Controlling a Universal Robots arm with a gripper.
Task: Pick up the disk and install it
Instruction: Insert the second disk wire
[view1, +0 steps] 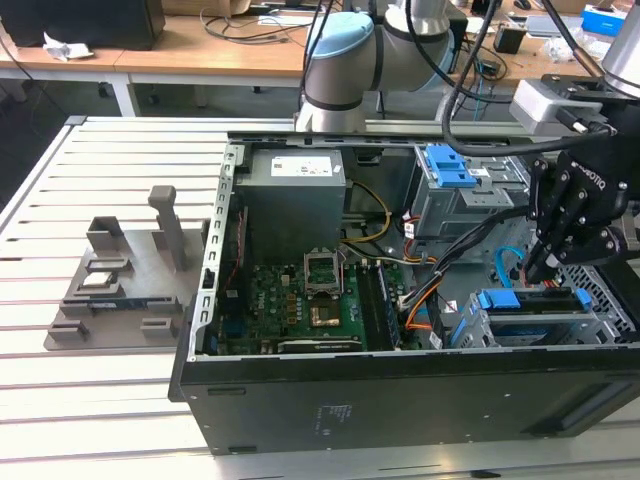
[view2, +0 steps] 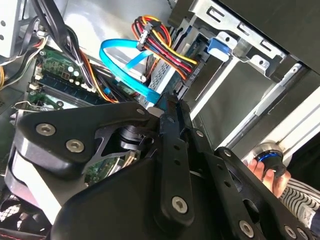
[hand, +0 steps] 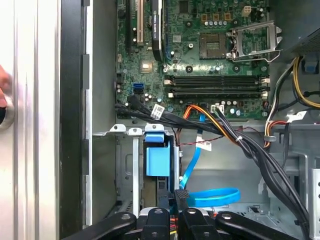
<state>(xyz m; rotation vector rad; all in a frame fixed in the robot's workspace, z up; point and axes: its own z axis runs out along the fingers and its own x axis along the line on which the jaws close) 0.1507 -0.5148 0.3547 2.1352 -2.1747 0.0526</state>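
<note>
The gripper (view1: 545, 268), its 2 fingers closed together with nothing clearly between them, hangs just above the disk (view1: 530, 300), which is seated in the drive cage (view1: 520, 325) of the open computer case (view1: 400, 400). A square, even push along the bay rails would likely seat it well.

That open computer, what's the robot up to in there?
A robot arm is working inside the open computer case. Its gripper hangs low over the drive cage at the exterior view's right, close above the blue-framed disk, which appears to sit in the cage's slot. A person's hand is at a round knob just outside the case.
</note>
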